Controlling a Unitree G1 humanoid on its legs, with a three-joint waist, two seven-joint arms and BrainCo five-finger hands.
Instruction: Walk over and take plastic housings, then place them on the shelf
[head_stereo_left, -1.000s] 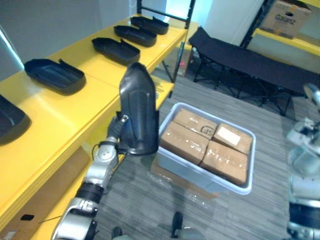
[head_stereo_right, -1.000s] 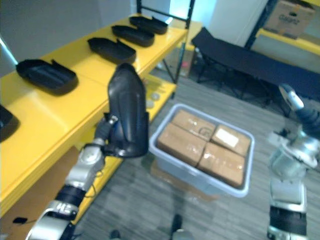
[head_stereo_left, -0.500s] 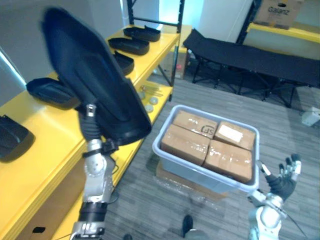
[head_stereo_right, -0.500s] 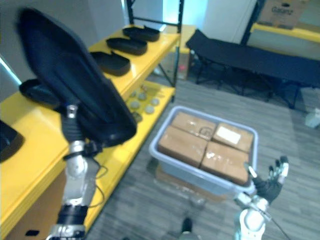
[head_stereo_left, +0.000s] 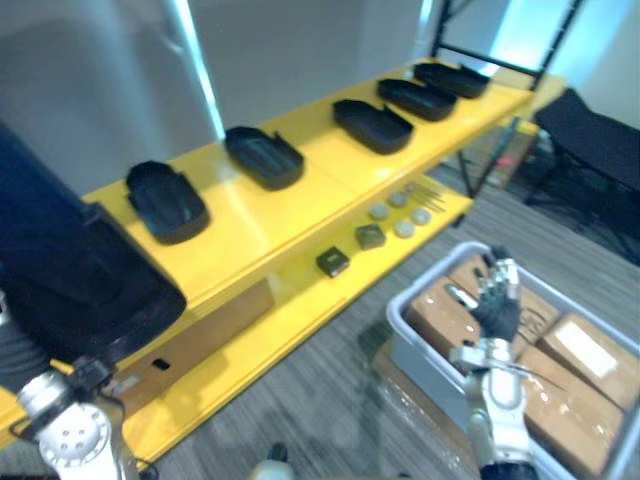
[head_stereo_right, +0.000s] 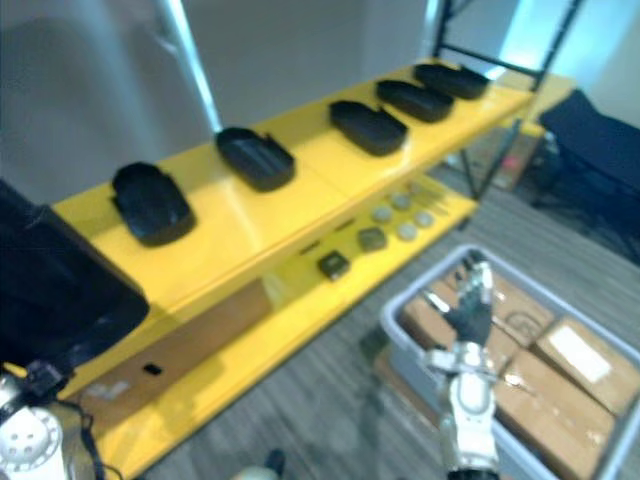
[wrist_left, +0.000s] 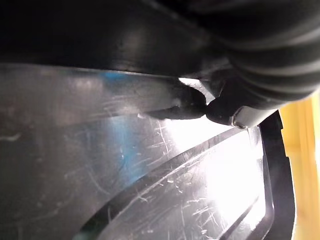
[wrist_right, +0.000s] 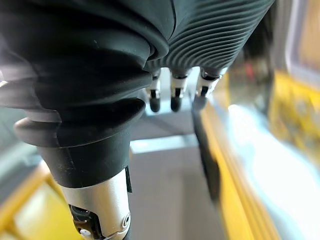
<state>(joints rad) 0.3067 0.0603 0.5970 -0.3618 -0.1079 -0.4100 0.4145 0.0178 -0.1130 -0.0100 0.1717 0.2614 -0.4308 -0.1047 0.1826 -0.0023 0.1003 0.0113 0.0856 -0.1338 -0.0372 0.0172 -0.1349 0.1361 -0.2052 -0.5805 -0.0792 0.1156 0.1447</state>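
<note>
I'm looking down on the yellow shelf (head_stereo_left: 250, 215) through both head eyes; both wrist cameras are catching its edge up close.

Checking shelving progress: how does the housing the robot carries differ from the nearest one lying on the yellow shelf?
The carried housing is off the yellow shelf, gripped by the left robot hand; the nearest shelf housing rests free on it. The carried housing is raised close to the camera and looks large; the shelf housing lies flat, hollow side up, farther off. Both are dark plastic shells.
</note>
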